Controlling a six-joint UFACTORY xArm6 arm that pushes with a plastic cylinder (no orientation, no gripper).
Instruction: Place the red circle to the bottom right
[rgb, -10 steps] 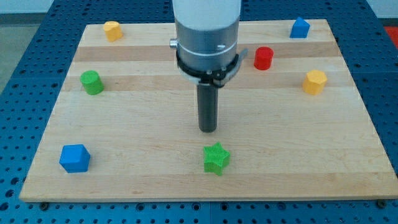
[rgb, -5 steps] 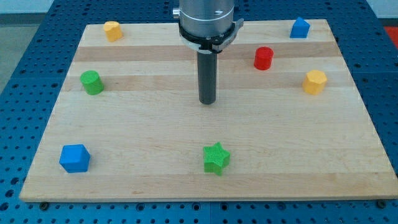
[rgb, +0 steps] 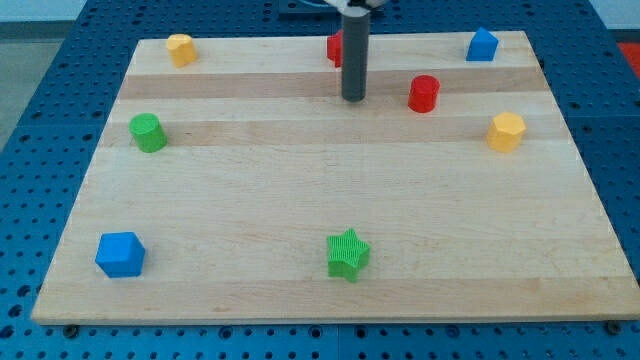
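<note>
A single camera view looks down at an angle on a pale wooden table (rgb: 320, 260) resting on a blue perforated base (rgb: 30, 150). The robot has no hand here: the arm ends in a straight dark rod, which enters from the view's top centre and holds nothing. My tip (rgb: 353, 99) stands on the table in the upper middle, touching no block. The red circle (rgb: 424, 93), the block to be moved, is a short red cylinder sitting near my tip, on the view's right of it, with a clear strip of wood between them. A second red block (rgb: 334, 47), its shape hidden behind the rod, peeks out at the rod's left near the table's top edge. Around the table lie a yellow block (rgb: 180, 48) at the top left, a blue block with a peaked top (rgb: 482, 44) at the top right, a yellow hexagon-like block (rgb: 507, 131) on the right below it, a green cylinder (rgb: 148, 132) on the left, a blue cube (rgb: 120, 254) at the bottom left, and a green star (rgb: 348, 253) at the bottom centre. The bottom right corner is bare. My tip is directly to the left of the red circle, about level with it; the yellow hexagon-like block lies close by and could get knocked.
</note>
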